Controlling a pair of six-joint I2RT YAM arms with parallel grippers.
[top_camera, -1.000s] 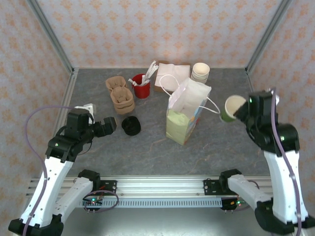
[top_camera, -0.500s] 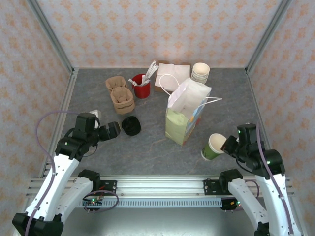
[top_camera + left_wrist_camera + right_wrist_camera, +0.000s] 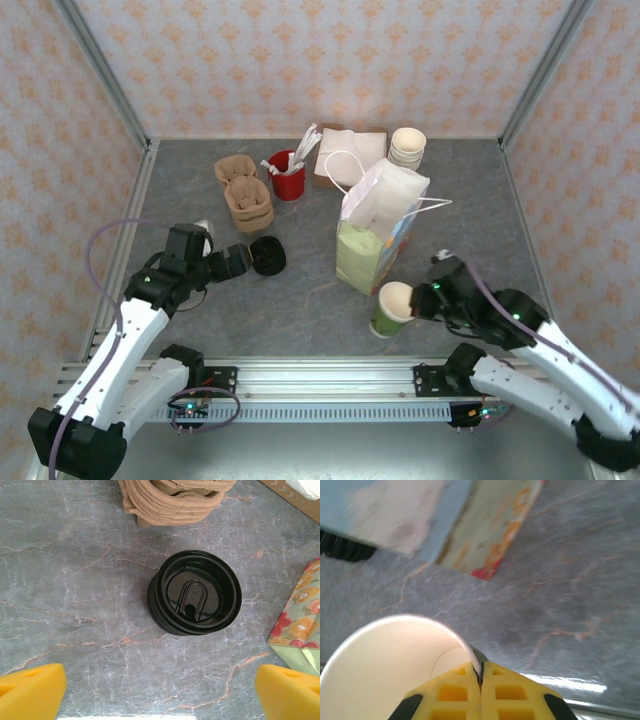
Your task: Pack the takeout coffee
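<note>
The takeout coffee cup [image 3: 392, 308] is a green paper cup with a cream inside and no lid on it. It stands upright, low over the table, just in front of the paper bag [image 3: 378, 230]. My right gripper [image 3: 420, 300] is shut on its rim from the right; the wrist view shows the rim [image 3: 385, 670] pinched between the yellow fingers of that gripper [image 3: 481, 672]. A stack of black lids [image 3: 266, 256] sits left of the bag. My left gripper [image 3: 240, 262] is open just left of it, with the lids [image 3: 195, 592] ahead of the wide-apart fingers [image 3: 30, 692].
Brown pulp cup carriers [image 3: 245, 195] lie behind the lids. A red cup with stirrers [image 3: 287, 175], a napkin box [image 3: 348, 155] and stacked cream cups [image 3: 407, 147] line the back. One of the bag's white handles [image 3: 430, 205] sticks out to the right.
My right arm carried the green cup from beside the bag's right side down and left to the front of the bag. My left gripper crept right, closer to the black lids.
</note>
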